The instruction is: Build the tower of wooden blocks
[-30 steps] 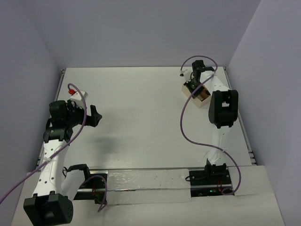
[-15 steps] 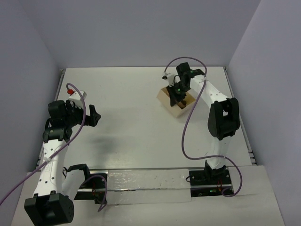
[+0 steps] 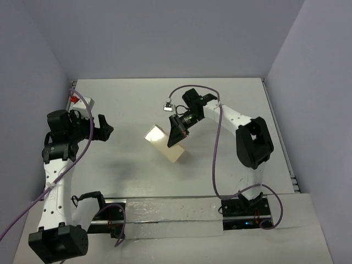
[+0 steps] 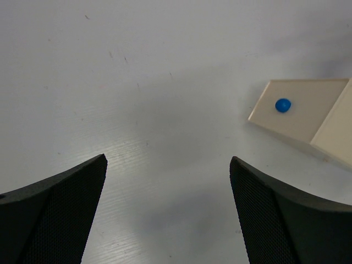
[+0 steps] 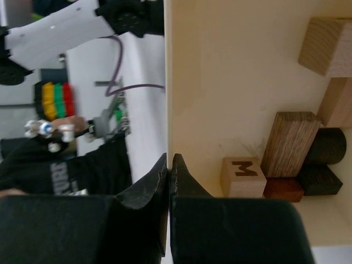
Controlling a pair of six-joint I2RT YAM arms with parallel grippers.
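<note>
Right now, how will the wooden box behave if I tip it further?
Probably stiff: the box looks solid wood. The right gripper pinches one wall between its jaws, so it may pivot or slip. The blocks piled in one corner will likely slide, shifting its balance.

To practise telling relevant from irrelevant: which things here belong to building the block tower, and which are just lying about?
For the job: wooden blocks; pale box holding them, its wall pinched by the right gripper.
Lying about: red object at far left.
</note>
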